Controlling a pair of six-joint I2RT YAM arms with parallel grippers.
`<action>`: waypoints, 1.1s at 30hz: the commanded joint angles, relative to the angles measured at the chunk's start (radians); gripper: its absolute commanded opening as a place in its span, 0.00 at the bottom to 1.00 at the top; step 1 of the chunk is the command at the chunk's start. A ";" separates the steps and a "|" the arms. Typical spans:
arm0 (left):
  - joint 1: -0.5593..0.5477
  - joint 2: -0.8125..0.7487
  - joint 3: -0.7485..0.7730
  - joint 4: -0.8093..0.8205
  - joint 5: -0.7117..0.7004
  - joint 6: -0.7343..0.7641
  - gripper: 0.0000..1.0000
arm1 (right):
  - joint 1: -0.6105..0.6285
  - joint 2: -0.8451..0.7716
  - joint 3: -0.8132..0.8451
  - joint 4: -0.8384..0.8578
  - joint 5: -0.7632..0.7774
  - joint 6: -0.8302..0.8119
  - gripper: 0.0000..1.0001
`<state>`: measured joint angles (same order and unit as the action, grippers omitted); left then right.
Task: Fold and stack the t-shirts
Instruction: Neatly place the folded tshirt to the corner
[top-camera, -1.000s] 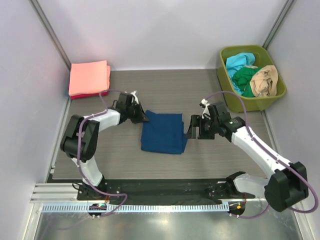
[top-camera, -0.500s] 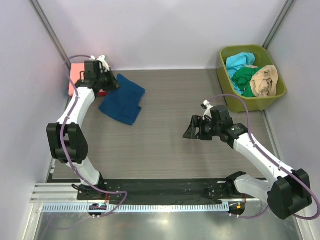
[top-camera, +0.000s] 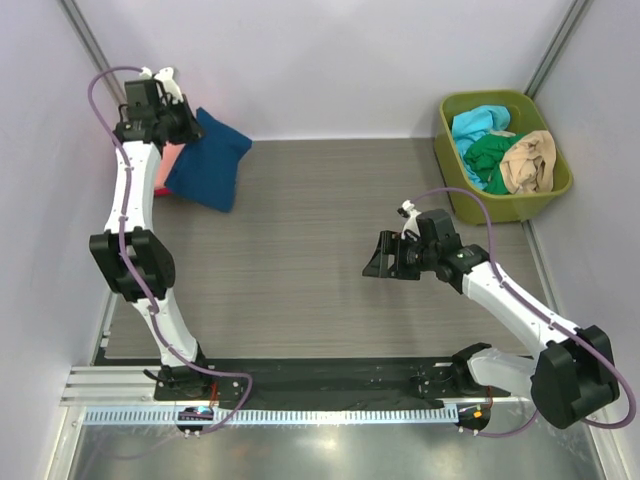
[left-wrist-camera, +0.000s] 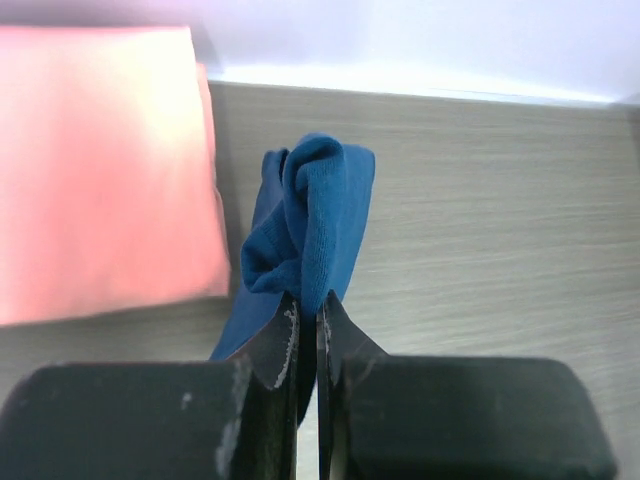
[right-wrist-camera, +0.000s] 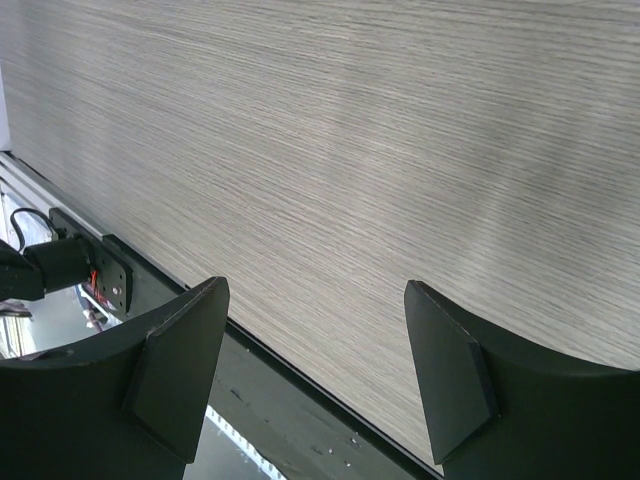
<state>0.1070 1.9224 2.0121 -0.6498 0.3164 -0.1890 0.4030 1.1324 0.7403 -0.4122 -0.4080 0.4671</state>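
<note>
**A:** Where was the navy t-shirt (top-camera: 212, 165)?

**B:** At the table's (top-camera: 320, 220) 10 o'clock corner, hanging from the left gripper (top-camera: 182, 120) at the end of a far-stretched arm.

**A:** How was that gripper holding it?

**B:** Its fingers (left-wrist-camera: 285, 345) were pressed together on a bunched fold. In the wrist view, blue cloth rose straight out from between the two tips, with hardly a slit between them.

**A:** Which way did the shirt run?

**B:** Seen from overhead, its long axis went from about 11 o'clock at the pinched end to about 5 o'clock at the free end. The folded shape sat skewed to the table edges, with one corner poking toward 3 o'clock. I couldn't tell whether its lower edge touched the wood.

**A:** What was next to it?

**B:** The salmon-pink t-shirt (left-wrist-camera: 100, 160) lay folded flat at its 9 o'clock. From above, the navy cloth hid part of it.

**A:** And the other arm?

**B:** The right gripper (top-camera: 378, 258) was at roughly 4 o'clock from the table's middle, well apart from the shirt. It faced 9 o'clock with its fingers (right-wrist-camera: 175, 370) spread wide over bare woodgrain, holding nothing.

**A:** The rest of the laundry?

**B:** It was in the olive bin (top-camera: 450, 130) at 1 o'clock. A cyan tee (top-camera: 478, 122), a green tee (top-camera: 490, 155) and a tan tee (top-camera: 530, 160) lay crumpled together there.
</note>
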 joint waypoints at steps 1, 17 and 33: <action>0.028 0.027 0.150 -0.031 0.055 0.051 0.00 | -0.001 0.018 -0.002 0.042 -0.021 -0.019 0.77; 0.128 0.226 0.461 -0.037 0.102 0.019 0.00 | -0.001 0.090 -0.004 0.066 -0.045 -0.019 0.77; 0.224 0.476 0.534 0.214 0.021 -0.047 0.00 | -0.001 0.174 -0.035 0.095 -0.012 0.002 0.77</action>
<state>0.2867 2.3749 2.4870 -0.5869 0.3798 -0.1967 0.4030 1.2903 0.7189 -0.3584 -0.4351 0.4633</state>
